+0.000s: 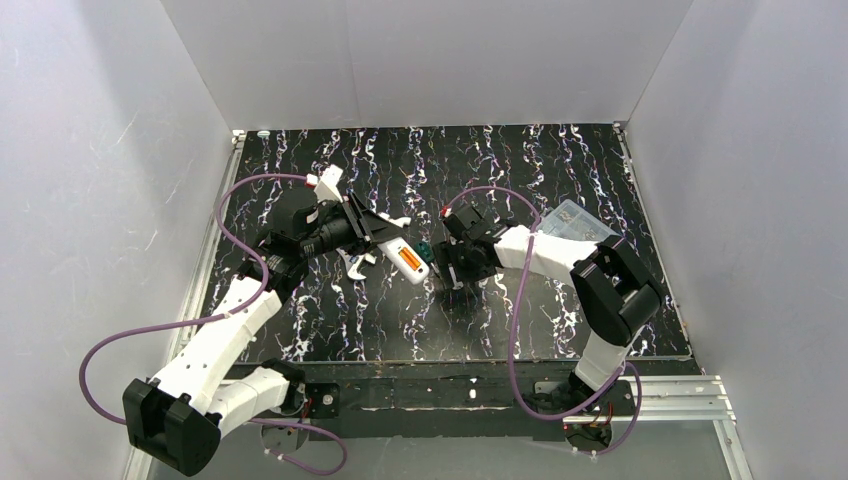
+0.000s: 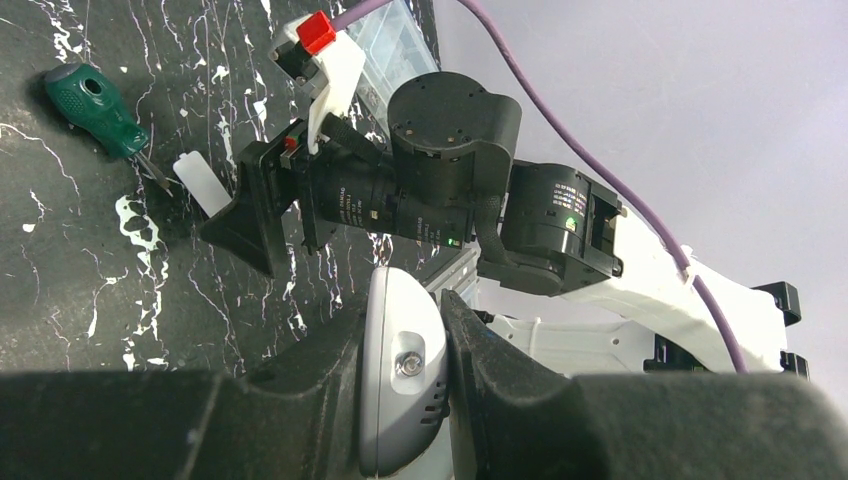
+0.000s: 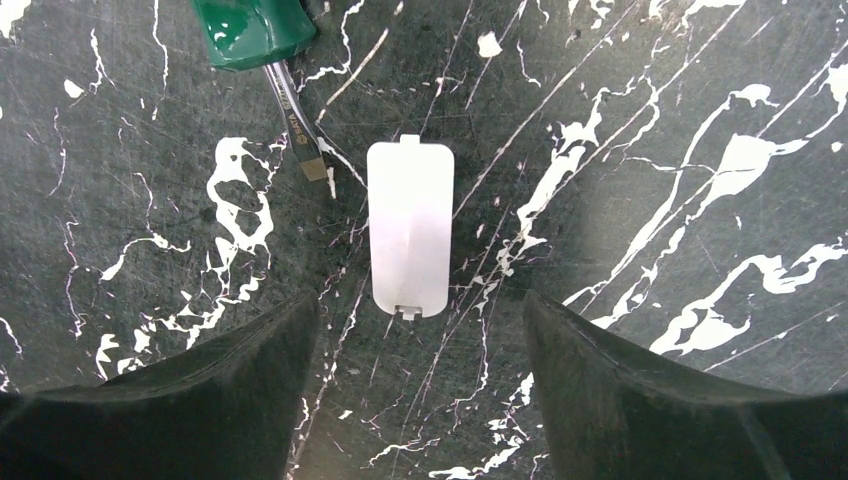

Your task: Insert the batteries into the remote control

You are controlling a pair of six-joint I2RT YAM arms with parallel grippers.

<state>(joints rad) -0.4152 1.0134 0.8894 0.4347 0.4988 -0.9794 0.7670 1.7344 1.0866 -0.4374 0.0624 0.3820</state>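
Left gripper (image 2: 402,335) is clamped on the small white rectangular remote control (image 2: 396,420), one finger on each long edge, holding it clear of the black white-veined table (image 1: 330,320). In the overhead view the remote points toward the table's middle with its back turned up, and an orange strip sits in the recess: the slim orange cylindrical batteries (image 1: 408,262). They look seated, though I cannot tell from here whether there are one or two. Right gripper (image 3: 418,322) hangs directly over the small flat white plastic cover (image 3: 410,228). Its fingers are spread wide, one on each side of the cover's long edges, and touch nothing. The cover lies flat on the table, apart from the remote. Just beside it are the metal tip and green handle of a screwdriver (image 3: 250,28), the tip close to the cover's upper left corner but not touching. Judgement: loading seems done or nearly so, and the step in hand is fetching the cover to close the recess. The next move calls for a straight descent and a close across the cover's narrow width. A thin flat piece on a hard top may slide or slip out of the pinch, and the left finger must stay clear of the screwdriver tip.
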